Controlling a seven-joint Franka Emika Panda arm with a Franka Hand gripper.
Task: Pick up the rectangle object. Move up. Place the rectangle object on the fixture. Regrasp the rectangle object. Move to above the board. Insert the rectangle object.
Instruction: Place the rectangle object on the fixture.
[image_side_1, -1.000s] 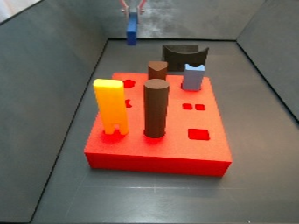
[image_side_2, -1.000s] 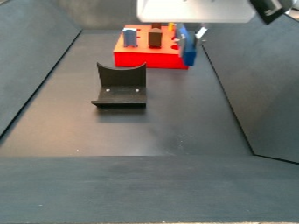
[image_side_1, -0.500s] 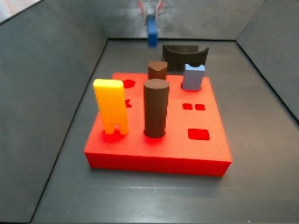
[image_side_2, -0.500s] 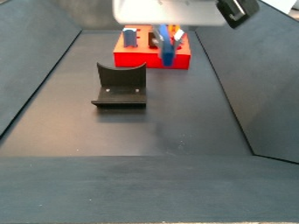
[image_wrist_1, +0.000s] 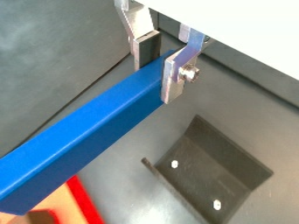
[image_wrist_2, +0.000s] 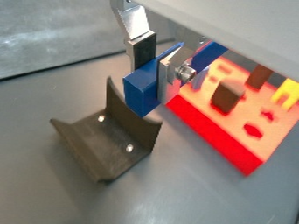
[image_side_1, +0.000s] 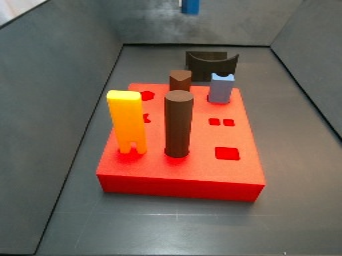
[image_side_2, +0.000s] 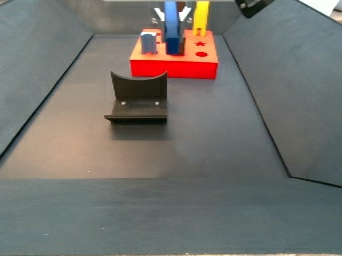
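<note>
My gripper (image_wrist_1: 162, 66) is shut on the rectangle object (image_wrist_1: 82, 140), a long dark blue bar, near one end; the bar sticks out roughly level from the fingers. In both wrist views the black fixture (image_wrist_1: 201, 173) lies on the floor below the bar, apart from it (image_wrist_2: 111, 140). In a side view the gripper (image_side_2: 171, 12) holds the bar (image_side_2: 174, 38) high in front of the red board (image_side_2: 174, 66). In a side view only the bar's tip (image_side_1: 190, 5) shows at the upper edge, above the fixture (image_side_1: 207, 62).
On the board (image_side_1: 181, 172) stand a yellow-orange block (image_side_1: 124, 122), a tall brown cylinder (image_side_1: 177, 125), a short brown triangular prism (image_side_1: 181, 78) and a pale grey-blue peg (image_side_1: 221, 88). Sloped dark walls enclose the floor on all sides.
The gripper has risen with the blue bar and shifted sideways toward the fixture; in a side view the bar has almost left the frame at the top.
</note>
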